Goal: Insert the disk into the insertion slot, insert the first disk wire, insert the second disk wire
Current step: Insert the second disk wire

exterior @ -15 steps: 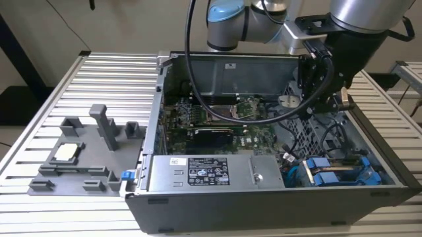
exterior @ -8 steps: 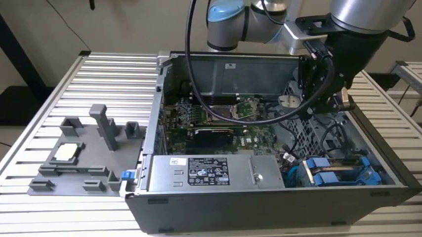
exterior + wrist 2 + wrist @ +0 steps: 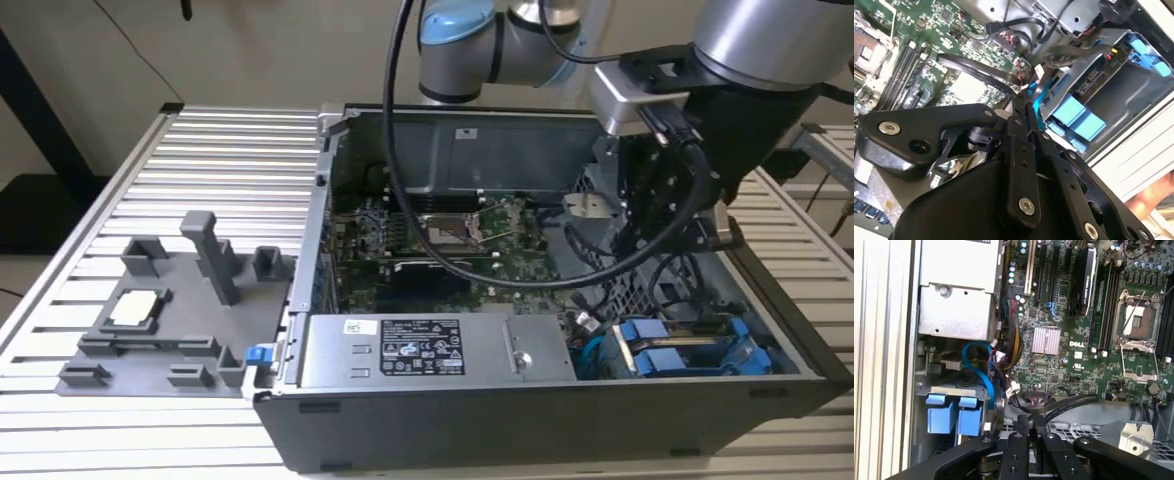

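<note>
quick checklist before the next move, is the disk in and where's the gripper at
1. Disk seated in the insertion slot: ok, its blue carrier sits inside the bay at the case's corner on the exterior view's right.
2. Gripper state: ok, fingers closed together, pinching a thin black cable.
3. Gripper position: ok, inside the open case, just past the motherboard's edge and beside the bay.
4. Blue cable plugged into the disk: cannot tell, the connector end is hidden.
5. Second wire connected: cannot tell.
6. Loose black cables near the fingers: not ok, they cross the space right by the gripper.
</note>
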Motion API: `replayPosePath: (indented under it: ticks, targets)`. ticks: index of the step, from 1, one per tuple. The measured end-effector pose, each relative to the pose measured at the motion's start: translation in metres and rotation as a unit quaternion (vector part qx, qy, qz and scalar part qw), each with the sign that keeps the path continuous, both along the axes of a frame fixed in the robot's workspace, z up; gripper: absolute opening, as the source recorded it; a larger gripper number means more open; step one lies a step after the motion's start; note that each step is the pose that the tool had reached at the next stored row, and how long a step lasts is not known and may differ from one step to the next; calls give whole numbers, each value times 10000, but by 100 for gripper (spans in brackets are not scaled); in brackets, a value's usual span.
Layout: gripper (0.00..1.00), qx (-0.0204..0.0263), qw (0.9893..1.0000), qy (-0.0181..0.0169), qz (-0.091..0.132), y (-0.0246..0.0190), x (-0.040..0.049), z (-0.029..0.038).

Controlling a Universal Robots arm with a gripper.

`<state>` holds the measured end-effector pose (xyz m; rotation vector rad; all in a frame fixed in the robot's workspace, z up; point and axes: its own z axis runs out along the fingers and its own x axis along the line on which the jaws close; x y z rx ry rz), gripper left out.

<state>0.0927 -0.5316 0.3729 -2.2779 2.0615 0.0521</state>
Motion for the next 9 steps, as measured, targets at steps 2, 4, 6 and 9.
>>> replayPosePath:
  ticks: [2, 4, 6, 9]
  targets:
    - [16, 0, 10000, 8, 0, -55, 24, -2]
    - [16, 0, 10000, 17, 0, -110, 48, -5]
    - [16, 0, 10000, 26, 0, -165, 73, -7]
    - [16, -1, 10000, 38, 0, -257, 115, -13]
